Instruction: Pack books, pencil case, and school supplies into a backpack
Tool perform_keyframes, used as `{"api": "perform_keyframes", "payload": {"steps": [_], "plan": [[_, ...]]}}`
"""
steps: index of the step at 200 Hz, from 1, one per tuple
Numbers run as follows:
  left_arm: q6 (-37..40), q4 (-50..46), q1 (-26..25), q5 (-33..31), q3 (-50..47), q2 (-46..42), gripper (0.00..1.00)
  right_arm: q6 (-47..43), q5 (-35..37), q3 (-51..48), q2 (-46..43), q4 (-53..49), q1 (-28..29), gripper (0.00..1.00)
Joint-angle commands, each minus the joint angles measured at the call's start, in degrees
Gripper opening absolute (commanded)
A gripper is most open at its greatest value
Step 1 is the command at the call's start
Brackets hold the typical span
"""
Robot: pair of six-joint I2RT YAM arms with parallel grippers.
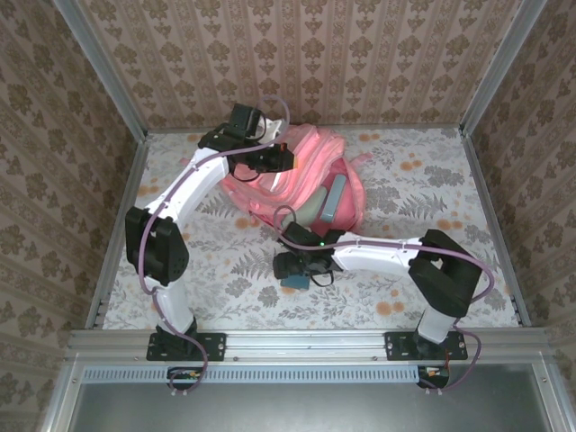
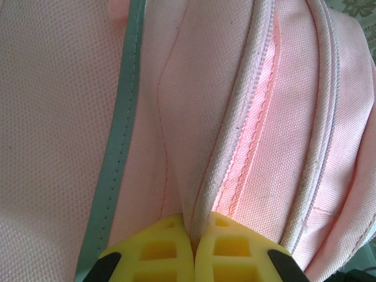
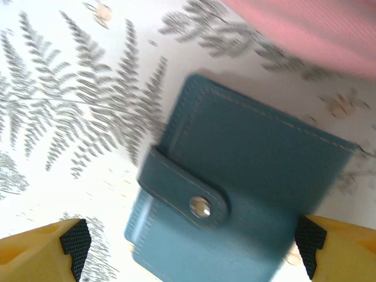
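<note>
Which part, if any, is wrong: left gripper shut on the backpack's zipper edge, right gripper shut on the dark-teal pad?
The right gripper is not shut: the right wrist view shows its jaws wide open, either side of the dark-teal pad on the table. The left gripper is indeed shut on the zipper edge of the backpack.

Bright even light, soft shadows, pad [image 3: 235, 194] blurred
</note>
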Motion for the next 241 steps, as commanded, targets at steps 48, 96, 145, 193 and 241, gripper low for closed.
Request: {"api": "perform_keyframes", "payload": {"steps": [48, 96, 145, 193, 241], "plan": [[0.0, 1.9, 1.1, 0.7, -1.3, -3.8, 0.00, -1.6, 7.4, 6.7, 5.5, -13.2, 3.3, 0.93], [-0.2, 2.9, 2.8, 1.2, -2.2, -3.9, 0.00, 3.2, 12.5, 6.7, 1.7, -17.1, 7.5, 0.95], [0.2, 3.9, 3.6, 2.9, -3.1, -3.8, 0.00, 9.4, 16.6, 9.6, 5.0, -21.0, 9.5, 0.98], [1.4, 4.6, 4.9, 6.3, -4.4, -4.1, 0.00, 21.1, 19.8, 15.0, 10.7, -28.3, 10.1, 1.00], [1.1, 6.2, 5.1, 7.9, -6.1, -4.4, 0.00, 28.6, 18.0, 12.7, 11.4, -27.1, 9.6, 1.00]]}}
